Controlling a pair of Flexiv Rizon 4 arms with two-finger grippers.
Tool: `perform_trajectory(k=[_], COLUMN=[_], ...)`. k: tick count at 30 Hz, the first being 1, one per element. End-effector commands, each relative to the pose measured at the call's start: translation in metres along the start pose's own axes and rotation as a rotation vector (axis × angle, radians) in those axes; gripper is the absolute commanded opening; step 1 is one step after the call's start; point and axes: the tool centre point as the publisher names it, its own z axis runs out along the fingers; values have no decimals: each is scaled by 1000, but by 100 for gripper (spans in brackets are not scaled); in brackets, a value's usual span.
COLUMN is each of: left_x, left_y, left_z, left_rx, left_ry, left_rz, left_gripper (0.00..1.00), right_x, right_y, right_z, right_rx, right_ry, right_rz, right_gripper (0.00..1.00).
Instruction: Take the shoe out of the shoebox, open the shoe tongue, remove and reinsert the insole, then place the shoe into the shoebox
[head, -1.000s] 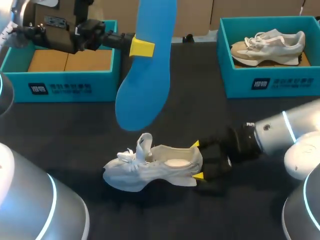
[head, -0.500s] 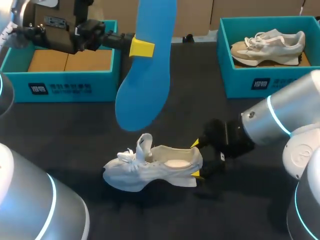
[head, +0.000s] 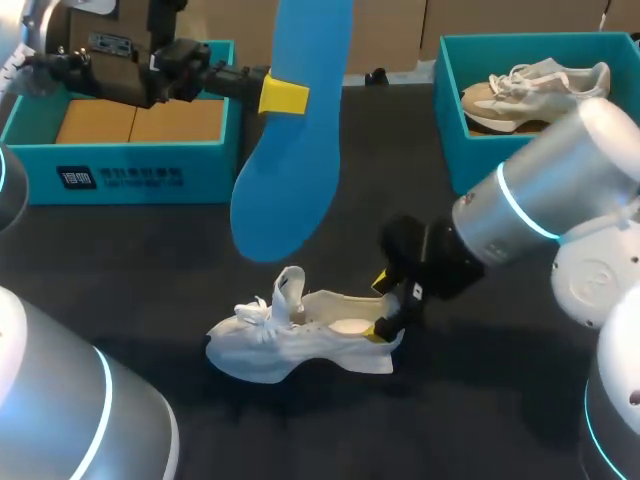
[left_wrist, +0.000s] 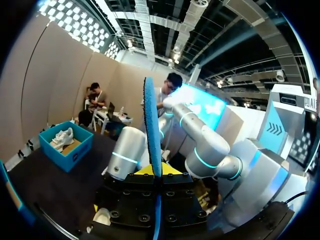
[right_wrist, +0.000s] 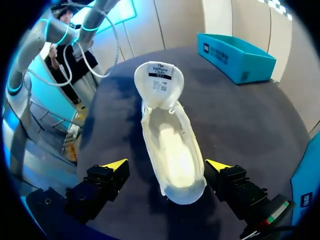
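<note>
My left gripper (head: 283, 95) hangs in the air in front of the left shoebox, shut on a long blue insole (head: 295, 140) that dangles toe down. In the left wrist view the insole (left_wrist: 151, 120) stands edge-on between the yellow tips of that gripper (left_wrist: 153, 170). Below it a white shoe (head: 300, 335) lies on the dark table, toe to the left, tongue (head: 289, 288) pulled up. My right gripper (head: 380, 307) stands open over the heel. In the right wrist view the shoe (right_wrist: 172, 145) lies ahead with its tongue (right_wrist: 159, 82) raised and the right gripper (right_wrist: 167, 165) straddles the heel with a gap on each side.
The teal left shoebox (head: 120, 175) at the back left shows only a cardboard floor; it is also the shoebox (right_wrist: 235, 57) beyond the shoe. A second teal shoebox (head: 540, 165) at the back right holds a beige shoe (head: 535, 95). My right arm's elbow partly covers it.
My right arm has swung left and up, bringing its open gripper from behind the heel to over it. The left arm and insole have not moved.
</note>
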Motion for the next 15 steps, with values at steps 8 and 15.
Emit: perform_trajectory(k=[8, 15], left_x=[-2, -2], left_y=[-2, -2], left_z=[1, 1], left_rx=[-5, -5], left_ry=[2, 2], left_rz=[0, 0], left_gripper=[0, 0], right_x=[3, 2], right_y=[22, 21], right_z=[9, 11], right_rx=[514, 580], right_ry=[-72, -68], right_rz=[-49, -24], right_gripper=[100, 100])
